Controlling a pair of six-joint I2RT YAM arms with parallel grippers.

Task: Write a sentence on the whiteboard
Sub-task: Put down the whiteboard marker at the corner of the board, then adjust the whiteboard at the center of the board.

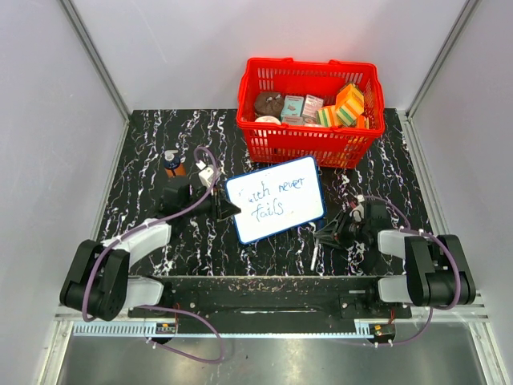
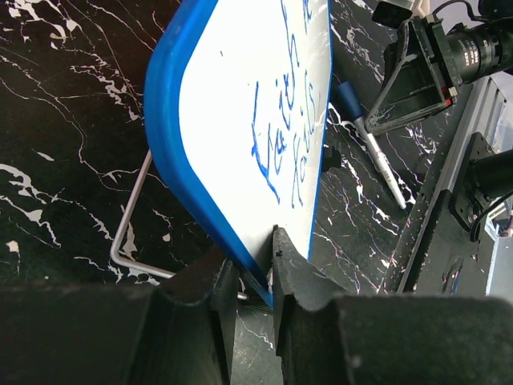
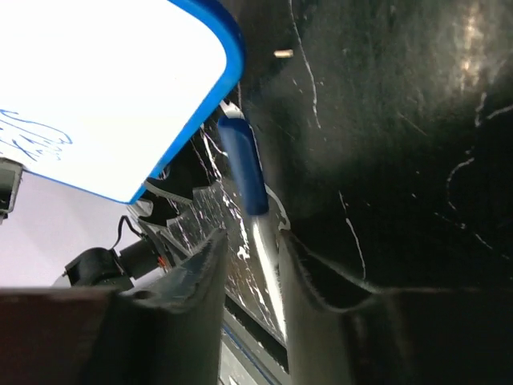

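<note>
One whiteboard (image 1: 275, 208), likely light, stiff and slick-faced, stands tilted mid-table before one basket (image 1: 309, 146), best taken by its frame clear of ink, where the left gripper (image 2: 255, 261) pinches it; one sentence (image 2: 280, 152), three smudgeable words; one marker (image 3: 244, 164) sits between the right gripper's (image 3: 250, 249) jaws, grip unclear.

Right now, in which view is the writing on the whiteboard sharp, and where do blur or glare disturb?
Top external: even light, the sentence small, first word unclear, on the whiteboard. Left wrist: writing clear, the left hand dark and blurred near the lens. Right wrist: mostly dark, soft glare on the table, fingers out of focus.
</note>
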